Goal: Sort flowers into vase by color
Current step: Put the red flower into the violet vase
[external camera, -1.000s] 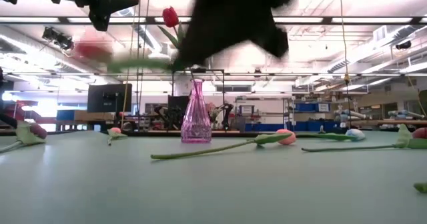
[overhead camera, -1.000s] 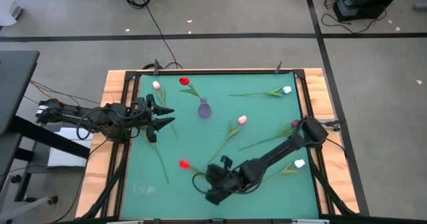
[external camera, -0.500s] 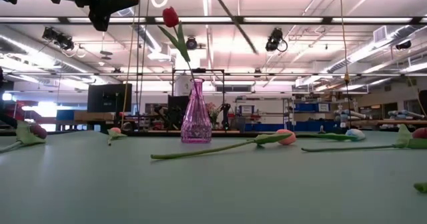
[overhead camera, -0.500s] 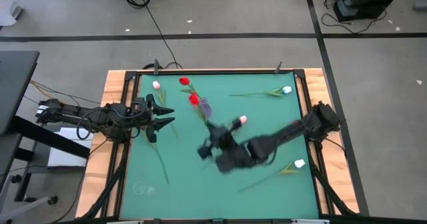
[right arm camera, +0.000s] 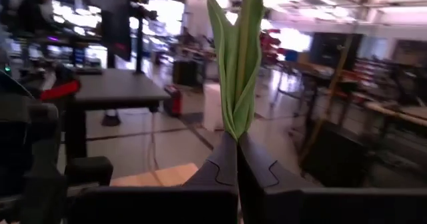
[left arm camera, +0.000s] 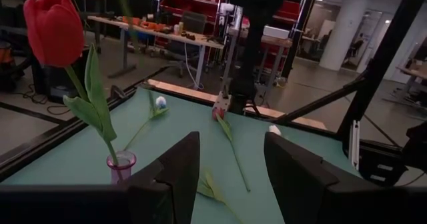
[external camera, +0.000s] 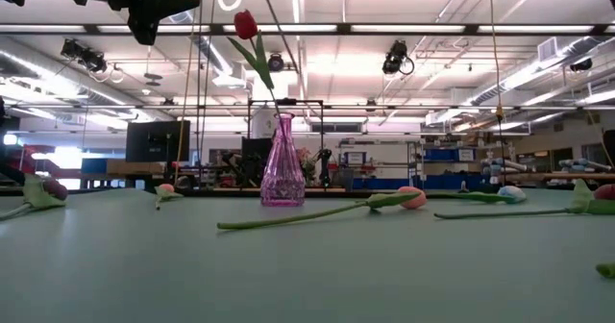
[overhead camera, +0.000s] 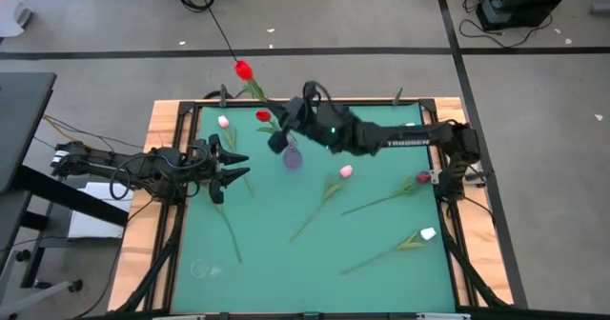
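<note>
High view: my right gripper (overhead camera: 283, 130) hangs above the vase (overhead camera: 291, 155) at the table's (overhead camera: 248, 263) 12 o'clock side, clamped on a red tulip (overhead camera: 243, 70) whose bud sticks out past the far edge toward 11 o'clock. A second red tulip (overhead camera: 263, 116) is already in the vase. My left gripper (overhead camera: 236, 167) waits at 9 o'clock, fingers spread, holding nothing. Loose flowers on the mat: white one (overhead camera: 223, 122) at 11 o'clock, white one (overhead camera: 410, 128) at 1, pink one (overhead camera: 345, 171) near centre, dark red one (overhead camera: 421, 177) at 3, white one (overhead camera: 428, 233) at 4.

Low view: vase (external camera: 282, 162) upright mid-table, red tulip (external camera: 246, 24) leaning out of it. Pink tulip (external camera: 411, 198) lies flat just right of it. Something dark at the top edge is probably my right gripper; hard to tell.

Left wrist view: left fingers (left arm camera: 179, 167) apart, nothing between them. Vase rim (left arm camera: 121, 162) with the red tulip (left arm camera: 55, 25) ahead.

Right wrist view: right fingers (right arm camera: 223, 164) shut tight on a green stem and leaves (right arm camera: 236, 57) standing straight up.
</note>
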`<action>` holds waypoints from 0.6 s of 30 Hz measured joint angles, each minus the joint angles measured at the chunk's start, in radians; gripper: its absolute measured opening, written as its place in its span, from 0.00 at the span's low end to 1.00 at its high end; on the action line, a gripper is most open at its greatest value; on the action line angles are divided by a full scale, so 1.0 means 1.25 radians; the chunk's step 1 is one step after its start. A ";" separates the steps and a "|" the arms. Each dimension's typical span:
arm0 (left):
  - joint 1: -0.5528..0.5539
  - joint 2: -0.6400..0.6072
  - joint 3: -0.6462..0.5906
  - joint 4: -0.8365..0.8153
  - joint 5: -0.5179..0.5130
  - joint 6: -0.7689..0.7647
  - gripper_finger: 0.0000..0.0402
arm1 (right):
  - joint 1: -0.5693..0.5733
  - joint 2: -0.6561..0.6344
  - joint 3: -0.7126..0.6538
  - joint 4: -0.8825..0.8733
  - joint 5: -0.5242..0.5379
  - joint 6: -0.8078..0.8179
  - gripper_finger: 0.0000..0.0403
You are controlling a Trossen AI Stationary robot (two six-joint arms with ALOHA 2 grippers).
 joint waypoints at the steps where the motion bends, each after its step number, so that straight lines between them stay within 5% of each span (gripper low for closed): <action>1: 0.000 0.000 0.000 0.000 0.000 0.000 0.43 | -0.012 0.000 0.000 0.002 -0.025 0.007 0.00; 6: 0.000 0.000 0.000 0.001 0.000 0.000 0.43 | -0.071 0.000 -0.055 0.113 -0.136 0.059 0.00; 12: 0.000 0.000 0.000 0.001 0.000 0.000 0.43 | -0.123 0.002 -0.240 0.437 -0.157 0.107 0.00; 18: 0.000 0.000 0.000 0.000 0.000 0.000 0.43 | -0.111 -0.003 -0.343 0.543 -0.131 0.147 0.00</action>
